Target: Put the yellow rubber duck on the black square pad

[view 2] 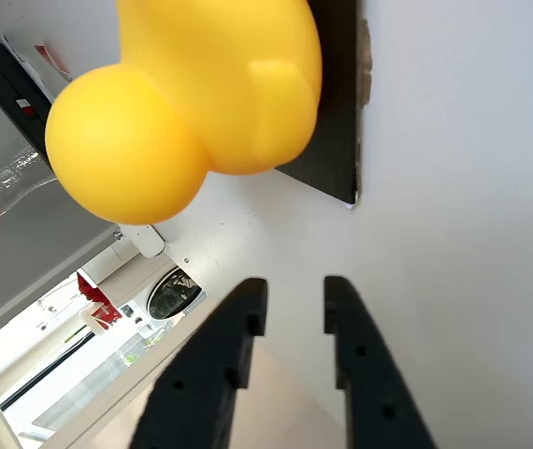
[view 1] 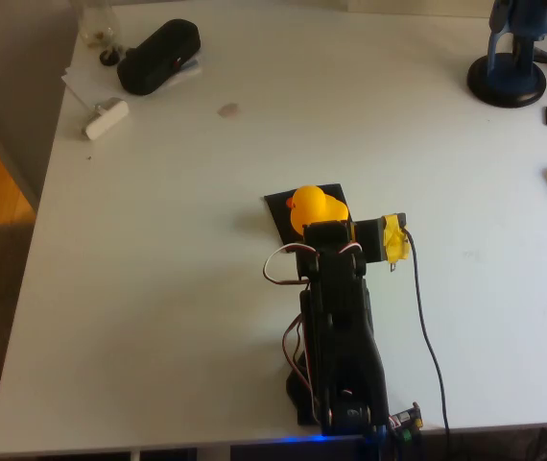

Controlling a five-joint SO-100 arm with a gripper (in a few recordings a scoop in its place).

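Nearest the lens: the yellow rubber duck [view 2: 192, 94] fills the upper part of the wrist view, its round head lower left of the body.
Fingers: the gripper [view 2: 295, 299] shows two black fingers [view 2: 238, 327] slightly parted with bare table between them; they hold nothing.
Duck from the fingers: beyond the tips and off toward the left finger, apart from both.
Duck's place: it sits on the black square pad [view 2: 337, 103]; in the overhead view the duck [view 1: 314, 207] rests on the pad [view 1: 283, 206], just ahead of the arm's wrist.
Duck's long axis: it runs roughly across the wrist view, head to body.
Judgement: the placing looks done; the next move is probably a straight pull-back, keeping the left finger off the head.
Elsewhere: a bulky black case [view 1: 158, 56] lies well apart at the table's far corner.
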